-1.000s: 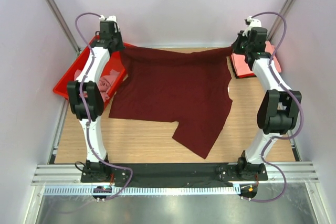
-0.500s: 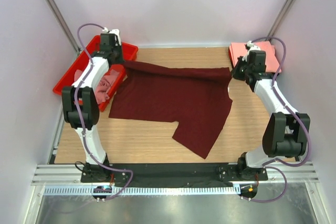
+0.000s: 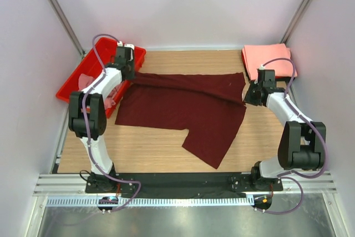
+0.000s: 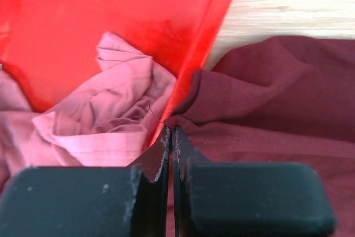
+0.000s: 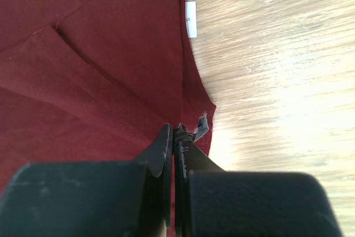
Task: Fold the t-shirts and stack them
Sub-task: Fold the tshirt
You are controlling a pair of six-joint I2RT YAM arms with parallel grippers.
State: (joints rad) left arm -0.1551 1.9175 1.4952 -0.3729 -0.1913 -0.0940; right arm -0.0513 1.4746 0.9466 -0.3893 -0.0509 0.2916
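Where both jaws clamp its far left corner and right edge, the maroon t-shirt (image 3: 183, 104) lies doubled — left against the red tray (image 4: 111, 9).

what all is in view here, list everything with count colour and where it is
maroon t-shirt: one, dark maroon, spread across the middle of the table, far edge partly folded over
white label: one, white, on the maroon t-shirt near its edge
pink shirts: count unclear, dusty pink, crumpled inside the tray
salmon-pink shirt: one folded pile, salmon pink, far right corner of the table
red tray: one, red, far left corner
table: one, light wood, under everything
left gripper: one, black, shut on the maroon t-shirt's far left corner beside the tray
right gripper: one, black, shut on the maroon t-shirt's right edge
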